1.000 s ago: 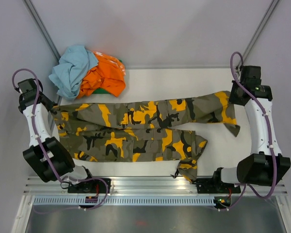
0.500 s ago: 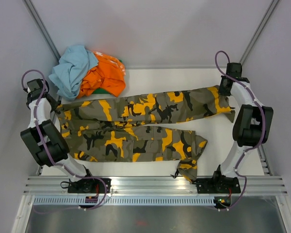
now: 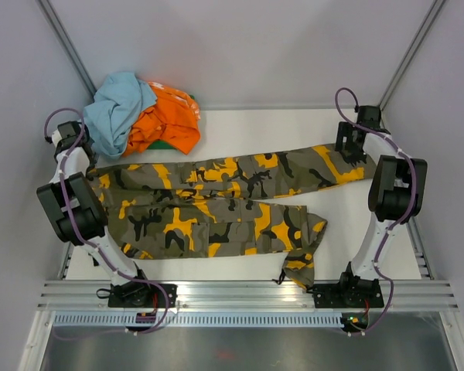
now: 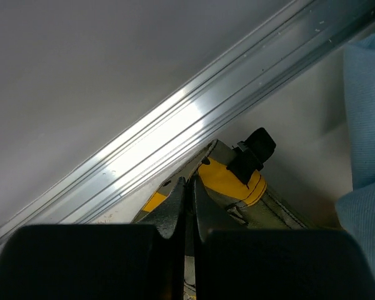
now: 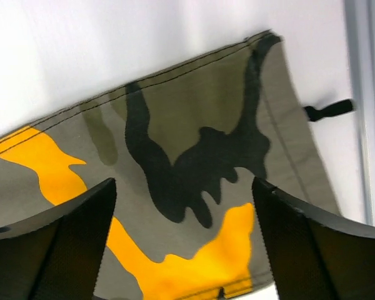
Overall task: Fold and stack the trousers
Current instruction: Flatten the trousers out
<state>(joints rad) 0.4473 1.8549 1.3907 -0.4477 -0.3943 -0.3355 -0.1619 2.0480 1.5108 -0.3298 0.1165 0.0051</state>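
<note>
— Trousers [image 3: 216, 201]: position and tools?
— Flat across the table [image 3: 356, 224], waist to the left, legs running right, the near leg's cuff crumpled. Left gripper [image 4: 189, 190] is pressed tight, apparently pinching the waist corner beside the rail [image 4: 194, 119]. Right gripper [image 5: 182, 187] stands wide above the far leg's hem, holding nothing.
— Risks?
— Only one end is gripped. A pull from the left alone would likely drag the cloth askew and spoil the spread. The thin pinch could slip. The waist lies near the heap of clothes [image 3: 139, 112], and a sweep there could snag it. The crumpled cuff would fold in crooked.
</note>
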